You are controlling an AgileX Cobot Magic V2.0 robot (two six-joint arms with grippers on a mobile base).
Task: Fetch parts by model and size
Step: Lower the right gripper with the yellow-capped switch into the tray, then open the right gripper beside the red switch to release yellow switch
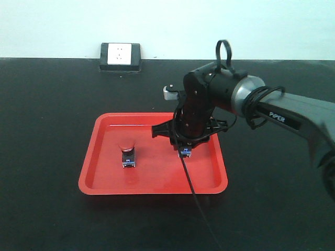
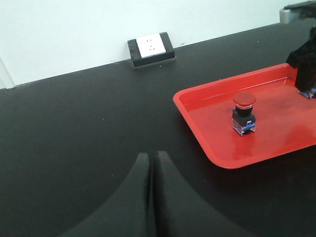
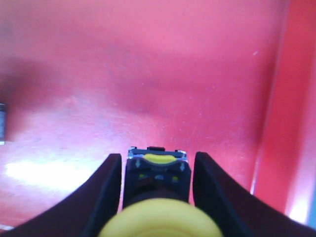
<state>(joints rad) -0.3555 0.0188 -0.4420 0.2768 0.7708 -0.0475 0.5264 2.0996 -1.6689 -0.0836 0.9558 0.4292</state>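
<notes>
A red-capped push-button switch (image 1: 127, 154) (image 2: 244, 113) stands upright in the left half of the red tray (image 1: 152, 189) (image 2: 197, 123). A yellow-capped switch (image 3: 157, 173) is held low in the tray right of centre; in the front view only its blue-grey base (image 1: 184, 152) shows under the arm. My right gripper (image 3: 157, 157) (image 1: 183, 146) points down over it, a finger on each side gripping the black body. My left gripper (image 2: 152, 155) is shut and empty, hovering over the black table left of the tray.
A black-and-white socket box (image 1: 120, 56) (image 2: 151, 49) sits at the table's back edge against the wall. A black cable (image 1: 196, 204) runs from the right gripper toward the front. The tray's right wall (image 3: 276, 123) is close to the right gripper.
</notes>
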